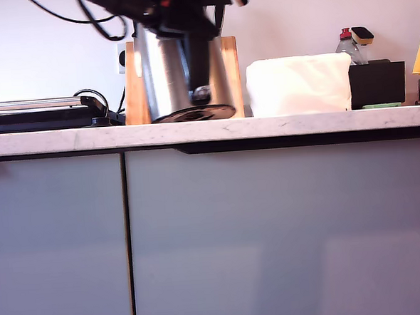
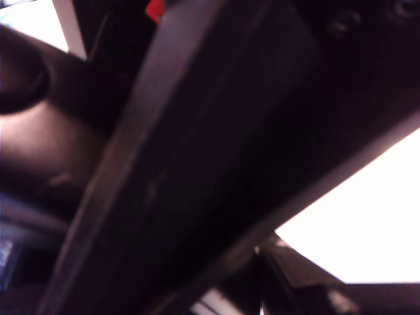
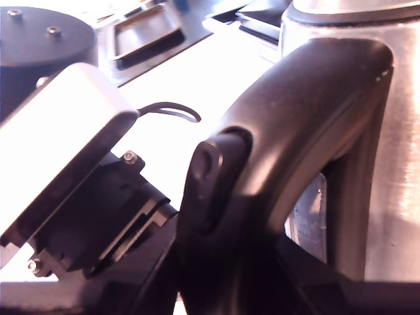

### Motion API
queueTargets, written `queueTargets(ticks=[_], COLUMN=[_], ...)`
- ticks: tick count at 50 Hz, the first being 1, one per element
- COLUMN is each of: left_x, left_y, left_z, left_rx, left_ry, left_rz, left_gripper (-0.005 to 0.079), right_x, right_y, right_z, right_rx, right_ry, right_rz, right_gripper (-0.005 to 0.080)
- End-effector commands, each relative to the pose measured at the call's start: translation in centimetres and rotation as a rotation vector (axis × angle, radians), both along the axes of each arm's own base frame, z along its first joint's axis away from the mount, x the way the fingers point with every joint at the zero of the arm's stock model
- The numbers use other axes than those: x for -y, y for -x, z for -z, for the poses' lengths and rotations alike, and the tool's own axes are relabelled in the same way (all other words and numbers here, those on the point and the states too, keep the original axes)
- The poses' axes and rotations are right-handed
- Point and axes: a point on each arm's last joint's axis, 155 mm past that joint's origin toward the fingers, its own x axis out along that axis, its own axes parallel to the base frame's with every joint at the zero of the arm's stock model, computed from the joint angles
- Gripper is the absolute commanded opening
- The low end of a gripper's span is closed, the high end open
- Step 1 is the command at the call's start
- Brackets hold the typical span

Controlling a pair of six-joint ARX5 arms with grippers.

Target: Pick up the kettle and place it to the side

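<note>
Kettle (image 1: 168, 74) hangs tilted above the counter (image 1: 208, 130), its round base showing and its low edge at or just off the surface, in front of the wooden knife block (image 1: 134, 91). So the lift looks done; carrying it aside and setting it down upright is left, I judge. My second gripper (image 3: 216, 197) is closed around the black handle (image 3: 308, 118). My first gripper's view is filled by a dark blurred bar, so I cannot tell how its jaws stand. No brand, label or writing can be read anywhere.
</note>
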Motion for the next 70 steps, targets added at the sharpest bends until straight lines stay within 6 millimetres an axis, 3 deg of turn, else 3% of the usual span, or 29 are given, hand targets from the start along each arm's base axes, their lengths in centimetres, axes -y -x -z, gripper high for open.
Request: queueTargets(ticks=[1,13,26,44,55,60,65,70], left_x=[2.4,3.6,4.0,3.9,3.5,3.3,3.0,2.6], left_y=[4.4,4.6,4.7,5.4,6.0,6.3,6.3,6.1], left_z=[-8.2,-6.7,-5.6,-3.6,-2.1,-1.4,-0.7,0.1], left_rx=[0.257,0.207,0.159,0.072,-0.006,-0.039,-0.069,-0.089], left_ry=[0.090,0.079,0.073,0.033,-0.008,-0.027,-0.052,-0.081], left_rz=[0.128,0.147,0.159,0.178,0.178,0.175,0.163,0.134], left_gripper=[-0.0024,-0.0024,-0.0024,-0.0024,-0.0022,0.0067,0.0207,0.0261], right_x=[4.8,6.8,7.4,8.3,8.9,9.4,9.9,10.3], right_y=[-0.6,-1.2,-0.9,-0.4,0.9,1.0,1.0,1.0], right_z=[-10.2,-9.4,-7.9,-5.2,-2.5,-1.6,-0.9,-0.2], right_rx=[0.333,0.297,0.241,0.141,0.042,0.011,-0.014,-0.034], right_ry=[-0.050,-0.025,0.004,0.067,0.132,0.162,0.190,0.214], right_rz=[0.116,0.146,0.136,0.145,0.130,0.147,0.171,0.192], right_gripper=[-0.0012,-0.0012,-0.0012,-0.0012,-0.0011,0.0027,0.0129,0.0229])
